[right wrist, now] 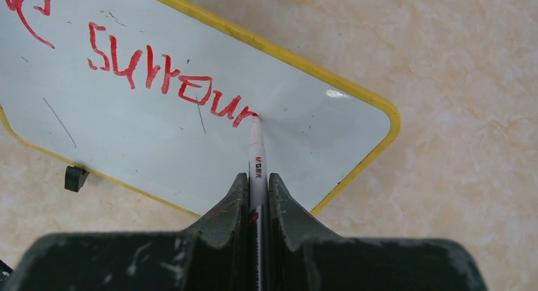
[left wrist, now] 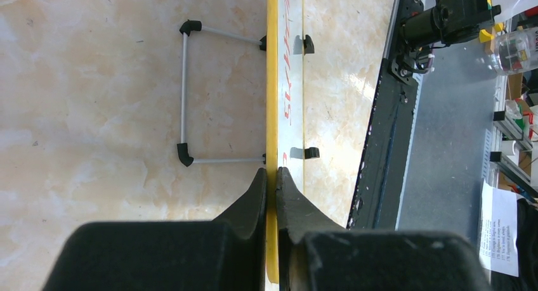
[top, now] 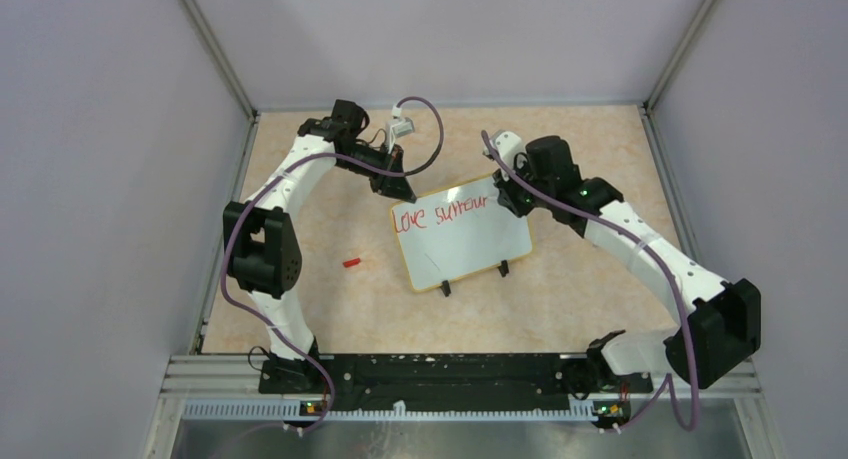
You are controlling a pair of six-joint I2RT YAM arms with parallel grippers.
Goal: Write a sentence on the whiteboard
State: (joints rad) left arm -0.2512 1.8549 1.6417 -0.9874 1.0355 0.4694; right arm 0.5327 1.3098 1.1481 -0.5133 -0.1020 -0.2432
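Observation:
The whiteboard (top: 470,244) stands tilted on two black clip feet in the middle of the table. Red writing (top: 440,214) on its top line reads "Love surroun". My left gripper (top: 398,187) is shut on the board's yellow rim (left wrist: 272,113) at its top left corner. My right gripper (top: 508,194) is shut on a white marker (right wrist: 256,158). The marker's red tip touches the board at the end of the last letter (right wrist: 244,115). The board (right wrist: 158,139) fills the upper left of the right wrist view.
A small red marker cap (top: 351,262) lies on the table left of the board. A wire stand (left wrist: 185,91) props the board from behind. The metal frame rail (top: 440,379) runs along the near edge.

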